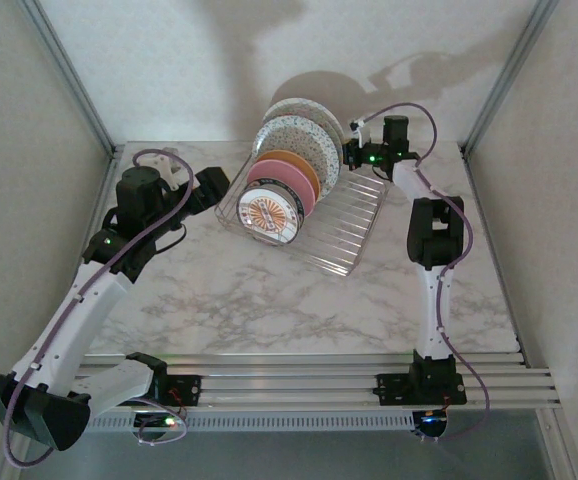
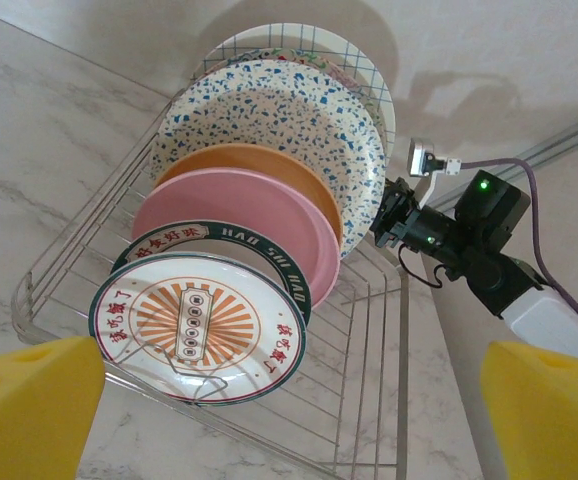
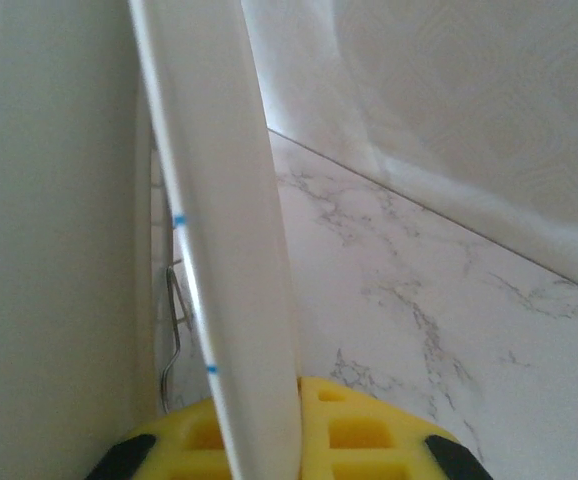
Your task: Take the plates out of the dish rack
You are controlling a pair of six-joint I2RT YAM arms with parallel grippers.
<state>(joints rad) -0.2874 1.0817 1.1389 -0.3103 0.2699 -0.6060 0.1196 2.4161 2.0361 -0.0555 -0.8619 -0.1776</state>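
On the left of the marble table [image 1: 249, 300], the left gripper [image 1: 209, 192] is seen just beside the left end of the dish rack [image 1: 347, 228]; its jaws are spread wide and nothing is held in them; in the left wrist view its yellow pads [image 2: 29, 405] are seen far apart at the bottom corners. The rack is set on the table, in the middle and toward the back wall; the plates are stood on edge in its left half, one behind the other. The sunburst plate [image 2: 197, 325] is placed at the front; a dark green rim [image 2: 234, 233] with white letters is seen just behind it, and this is one more plate. Next the pink plate [image 2: 239, 212] is stood, then the orange plate [image 2: 244, 160], then the speckled plate [image 2: 269, 105]; the biggest plate [image 2: 361, 62] is stood at the very back. At the right edge of the plates the right gripper [image 1: 353, 155] is found; its jaws are closed on a rim, which looks to be that of the biggest plate; in the right wrist view a white rim with small blue marks is pinched against a yellow pad [image 3: 361, 432]. The right arm [image 1: 434, 240] is bent up from the near edge on the right.
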